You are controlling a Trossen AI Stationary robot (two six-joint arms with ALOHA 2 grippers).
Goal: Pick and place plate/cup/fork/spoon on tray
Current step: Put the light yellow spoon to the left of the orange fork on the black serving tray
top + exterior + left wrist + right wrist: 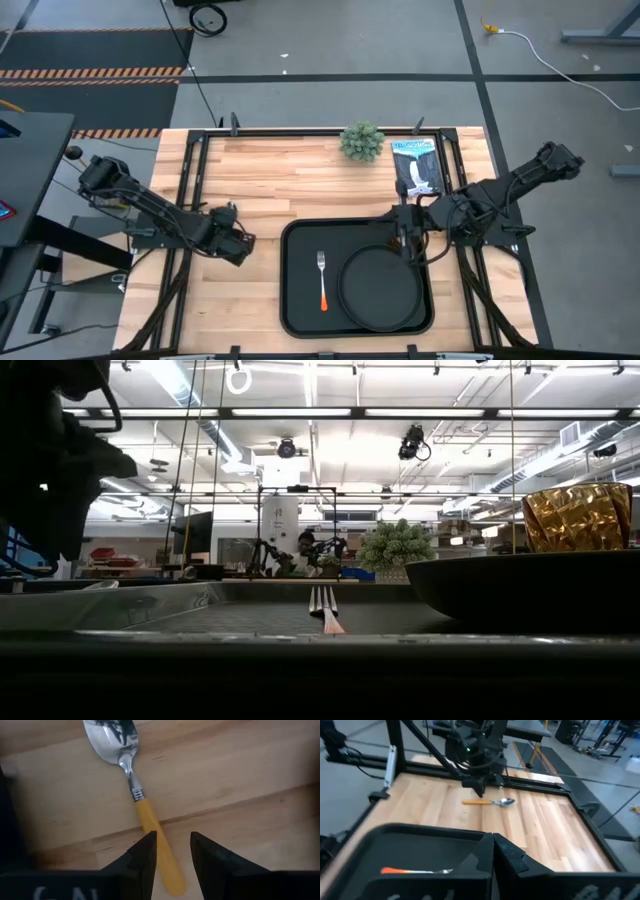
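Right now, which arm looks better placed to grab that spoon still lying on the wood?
Left: its tool hangs open over the yellow-handled silver spoon; the right tool is over the black rectangular tray.

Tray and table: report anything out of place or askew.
Only the spoon is off the tray, lying flat on the wood under the open left tool. The fork and plate lie flat on the tray. Nothing spilled or damaged.
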